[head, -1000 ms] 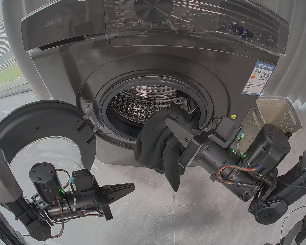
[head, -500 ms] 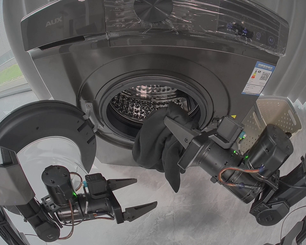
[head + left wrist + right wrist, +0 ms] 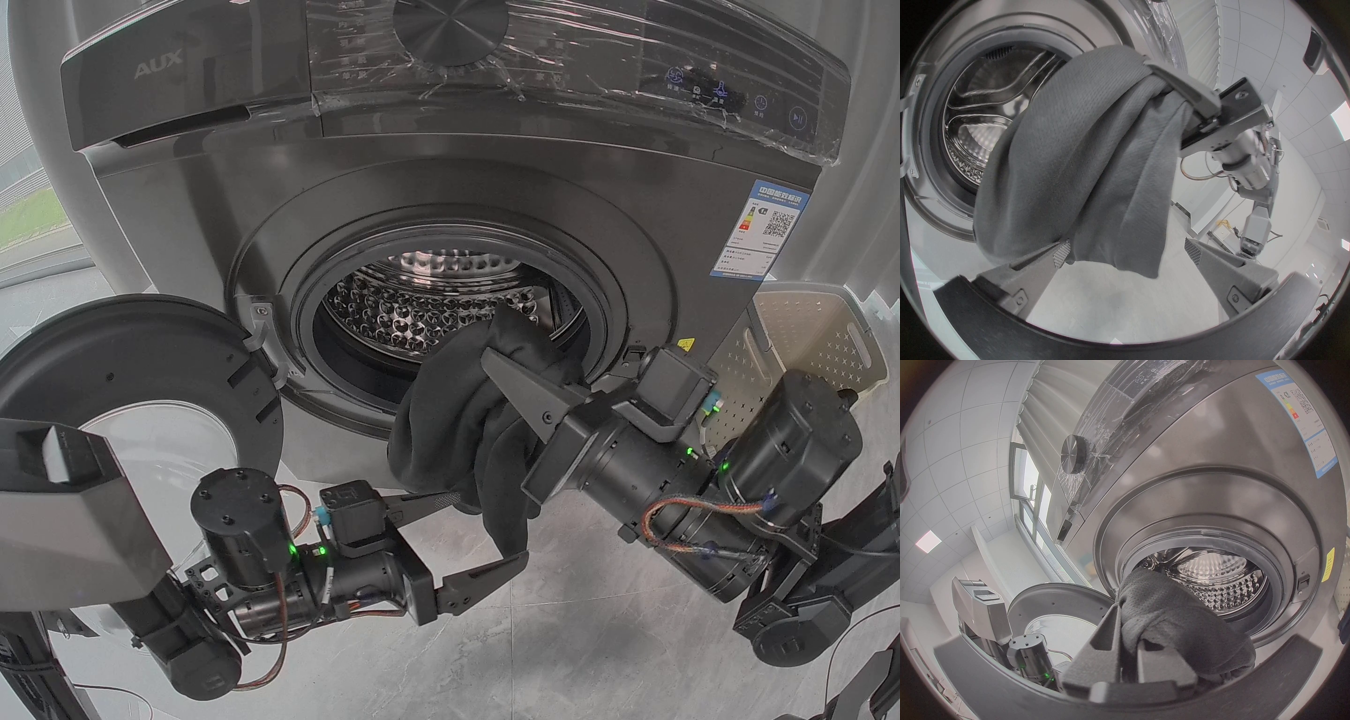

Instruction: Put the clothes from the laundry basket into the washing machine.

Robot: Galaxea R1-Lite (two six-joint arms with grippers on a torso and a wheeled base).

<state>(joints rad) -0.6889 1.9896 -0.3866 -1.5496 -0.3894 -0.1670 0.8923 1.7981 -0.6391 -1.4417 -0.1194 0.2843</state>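
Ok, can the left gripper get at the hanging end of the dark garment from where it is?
Probably yes. The left gripper is open, its fingers either side of the hanging end of the dark garment, with nothing between. The right gripper clamps the garment higher up, by the opening of the washing machine.

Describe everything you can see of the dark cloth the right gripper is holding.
The dark cloth is a charcoal, finely textured knit, bunched and folded over. The right gripper is shut on its upper part, holding it in front of the lower rim of the open washing machine. Its loose end hangs clear of the floor, between the fingers of the open left gripper.
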